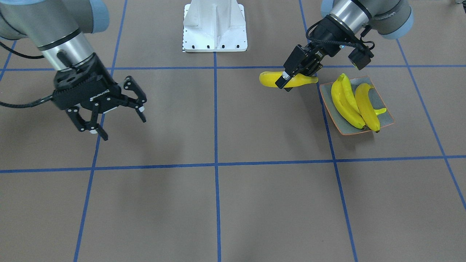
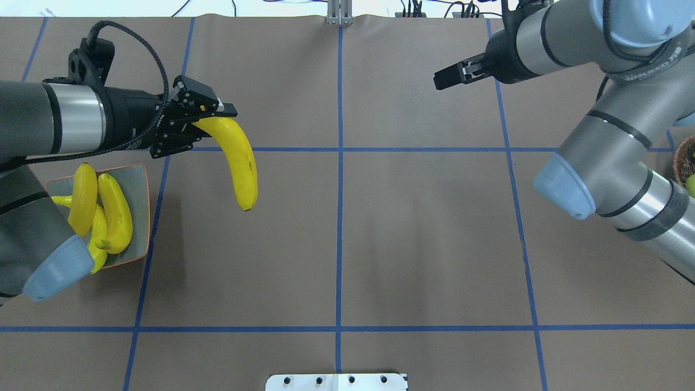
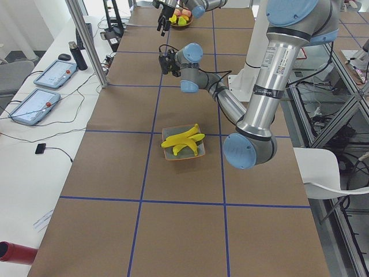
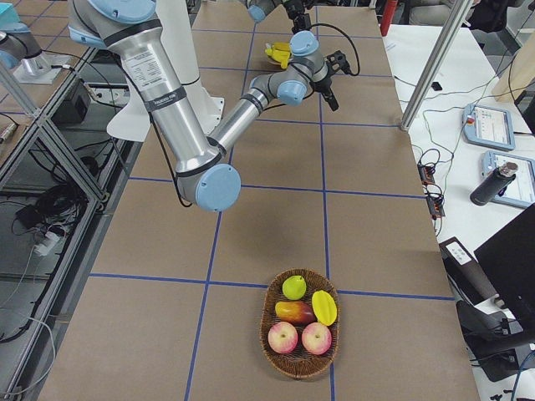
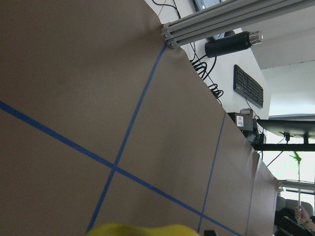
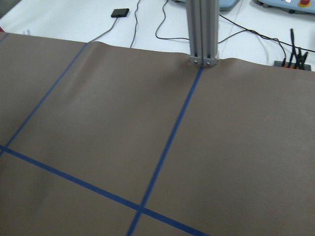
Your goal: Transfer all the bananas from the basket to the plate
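Note:
My left gripper is shut around the middle of a yellow banana and holds it above the table, just beside the plate. In the overhead view the gripper grips the banana to the right of the plate. A strip of the held banana shows at the bottom of the left wrist view. Three bananas lie on the grey-green, orange-rimmed plate; they also show in the overhead view. My right gripper is open and empty, hanging above the table far from the plate.
A wicker basket at the table's right end holds two apples, a pear and other fruit, with no banana showing. Its edge shows in the overhead view behind my right arm. The white robot base stands at the near middle edge.

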Controlling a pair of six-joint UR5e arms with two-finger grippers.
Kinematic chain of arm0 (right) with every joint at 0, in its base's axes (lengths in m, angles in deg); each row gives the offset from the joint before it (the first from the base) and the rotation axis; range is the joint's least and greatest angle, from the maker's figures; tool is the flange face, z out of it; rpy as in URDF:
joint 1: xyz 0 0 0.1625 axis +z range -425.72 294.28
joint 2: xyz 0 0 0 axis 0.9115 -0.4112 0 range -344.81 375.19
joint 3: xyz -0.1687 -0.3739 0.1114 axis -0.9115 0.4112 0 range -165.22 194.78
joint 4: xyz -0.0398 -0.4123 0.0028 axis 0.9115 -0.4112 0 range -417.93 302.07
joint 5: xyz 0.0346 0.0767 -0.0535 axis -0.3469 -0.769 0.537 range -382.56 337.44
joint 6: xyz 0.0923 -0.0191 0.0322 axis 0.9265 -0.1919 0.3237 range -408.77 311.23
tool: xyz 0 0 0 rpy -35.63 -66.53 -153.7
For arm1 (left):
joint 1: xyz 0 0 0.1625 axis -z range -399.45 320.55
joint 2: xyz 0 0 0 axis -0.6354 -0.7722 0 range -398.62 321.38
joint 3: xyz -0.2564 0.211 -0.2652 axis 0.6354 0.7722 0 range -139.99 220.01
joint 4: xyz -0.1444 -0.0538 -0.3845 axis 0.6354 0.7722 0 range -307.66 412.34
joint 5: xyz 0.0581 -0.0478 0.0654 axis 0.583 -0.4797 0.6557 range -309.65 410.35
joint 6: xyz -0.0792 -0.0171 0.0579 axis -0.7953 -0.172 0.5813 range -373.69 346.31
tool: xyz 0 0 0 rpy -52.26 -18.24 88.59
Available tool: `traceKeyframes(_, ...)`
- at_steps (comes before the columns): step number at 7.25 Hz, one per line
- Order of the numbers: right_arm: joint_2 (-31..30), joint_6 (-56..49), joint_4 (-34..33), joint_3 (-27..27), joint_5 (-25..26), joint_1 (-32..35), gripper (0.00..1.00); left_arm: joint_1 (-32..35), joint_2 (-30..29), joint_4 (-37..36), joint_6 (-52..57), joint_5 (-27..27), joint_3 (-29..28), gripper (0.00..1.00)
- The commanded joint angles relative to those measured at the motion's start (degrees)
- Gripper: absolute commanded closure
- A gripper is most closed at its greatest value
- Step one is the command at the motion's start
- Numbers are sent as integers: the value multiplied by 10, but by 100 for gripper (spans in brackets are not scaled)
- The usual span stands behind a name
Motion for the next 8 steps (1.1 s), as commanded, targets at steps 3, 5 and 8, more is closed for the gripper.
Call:
traceKeyframes(3, -114, -269, -41, 3, -126, 146, 0, 84, 132, -1, 148, -157, 29, 100)
traceKeyframes(5, -153, -351, -40, 9, -159, 191, 0, 99, 182, -3, 213, -175, 22, 100)
traceKeyframes(8, -173, -424, -39, 31, -176, 229, 0, 129, 207, -9, 271, -177, -15, 100)
